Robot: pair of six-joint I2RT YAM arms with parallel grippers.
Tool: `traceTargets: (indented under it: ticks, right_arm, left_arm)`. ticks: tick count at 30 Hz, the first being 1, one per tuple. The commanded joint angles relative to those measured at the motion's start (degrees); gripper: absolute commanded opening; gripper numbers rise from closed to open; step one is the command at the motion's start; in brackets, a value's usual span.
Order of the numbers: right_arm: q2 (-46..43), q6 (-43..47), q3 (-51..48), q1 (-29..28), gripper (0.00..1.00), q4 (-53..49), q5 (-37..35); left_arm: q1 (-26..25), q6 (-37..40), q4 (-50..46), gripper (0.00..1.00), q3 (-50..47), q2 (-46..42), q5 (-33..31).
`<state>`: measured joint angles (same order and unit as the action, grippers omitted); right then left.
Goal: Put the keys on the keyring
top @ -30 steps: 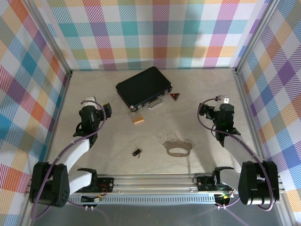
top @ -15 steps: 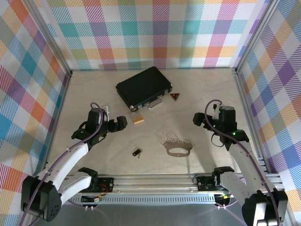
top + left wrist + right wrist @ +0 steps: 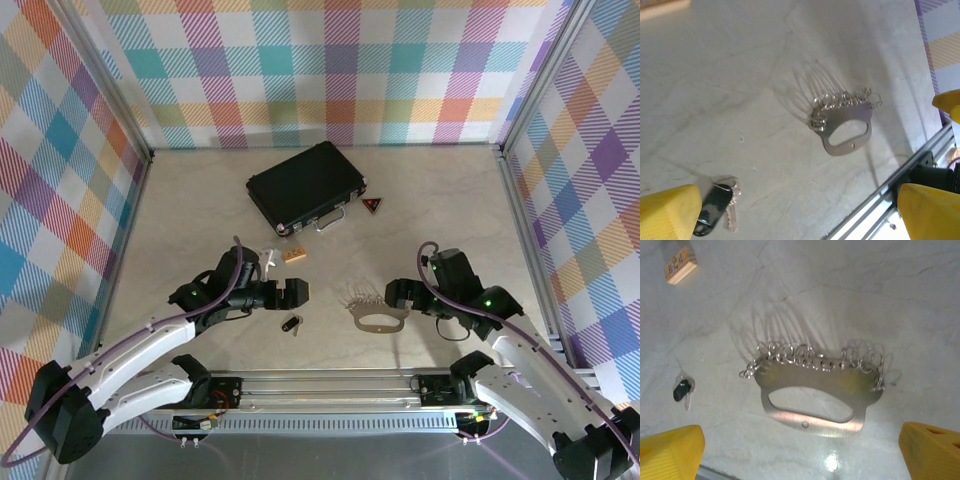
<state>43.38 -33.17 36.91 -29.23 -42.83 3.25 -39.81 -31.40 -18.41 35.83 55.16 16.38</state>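
keys [image 3: 291, 323], one with a black head, lie flat on the table [image 3: 190, 210] toward 7 o'clock of its middle. the keyring [image 3: 380, 318] lies apart at their 3 o'clock, its fan of thin rings pointing to 12. the left gripper [image 3: 294, 291] hangs at the keys' 12 o'clock, jaws spread wide, grasping nothing. the right gripper [image 3: 398, 294] sits at the keyring's 1 o'clock, likewise released. farther out are a wooden block [image 3: 293, 256], a red-and-black triangle [image 3: 373, 205] and a black case [image 3: 305, 185].

keys [image 3: 720, 210] apart from keyring [image 3: 846, 125]
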Motion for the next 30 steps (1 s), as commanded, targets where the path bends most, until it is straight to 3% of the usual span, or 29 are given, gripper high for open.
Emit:
traceTargets:
  ticks: [1, 9, 14, 19, 30]
  right_arm:
    - [-0.57, -3.65, 1.12, -1.91, 0.99, -2.71, -1.58]
    - [1.36, -2.47, -0.81, -2.76, 0.99, 0.37, 4.22]
    - [2.72, -0.76, -1.07, -2.78, 0.99, 0.58, 9.08]
    - [1.7, -1.84, -2.16, -2.7, 1.0, -2.83, 5.31]
    - [7.48, -9.17, -3.35, -2.42, 0.8, -1.29, -2.32]
  left_arm:
    - [-2.84, -3.37, 3.55, 1.0, 1.83, 2.25, 0.69]
    - [-10.5, -8.89, 15.01, 0.91, 2.3, 13.77, -1.81]
    - [-12.82, -4.97, 17.68, 0.8, 5.97, 22.91, 0.61]
    - [-12.97, -1.41, 15.79, 0.77, 8.63, 24.87, 2.75]
    - [-12.92, 2.13, 16.24, 0.76, 7.15, 19.61, 2.99]
